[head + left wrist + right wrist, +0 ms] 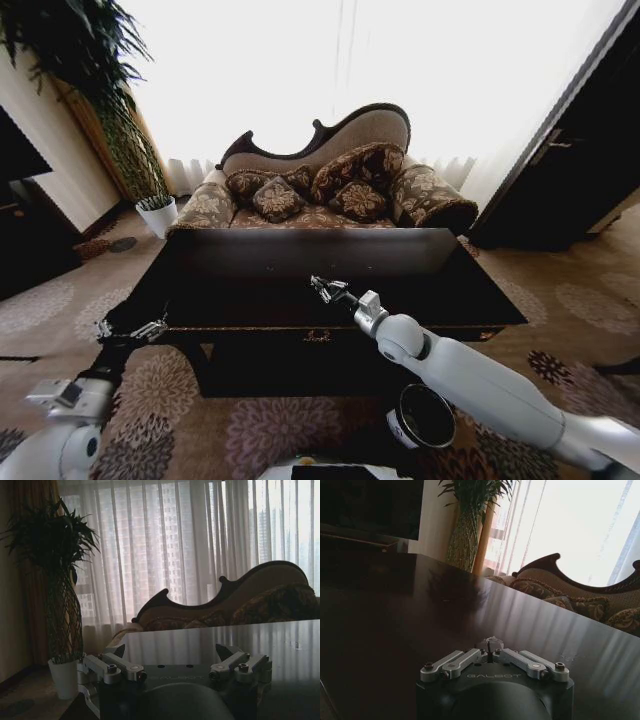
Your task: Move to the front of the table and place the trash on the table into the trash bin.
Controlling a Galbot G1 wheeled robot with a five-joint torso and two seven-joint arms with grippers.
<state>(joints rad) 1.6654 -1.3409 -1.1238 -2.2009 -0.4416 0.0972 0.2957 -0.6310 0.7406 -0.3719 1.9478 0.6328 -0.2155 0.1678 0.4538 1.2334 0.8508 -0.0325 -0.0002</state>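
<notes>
Black trash bin (pixel 424 415) on carpet | right pincer (pixel 322 287) (pixel 490 643) clenched on paper scrap (pixel 490 642); left pincer (pixel 131 328) (pixel 170 656) released

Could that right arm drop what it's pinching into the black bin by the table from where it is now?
No. The right gripper, shut on a small trash scrap, sits over the table, and the trash bin stands open on the carpet just below that arm but not under the gripper.

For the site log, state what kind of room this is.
Probably a hotel lounge or formal living room: an ornate sofa with patterned cushions, a glossy black table, floral carpet, sheer-curtained windows and a potted plant.
</notes>
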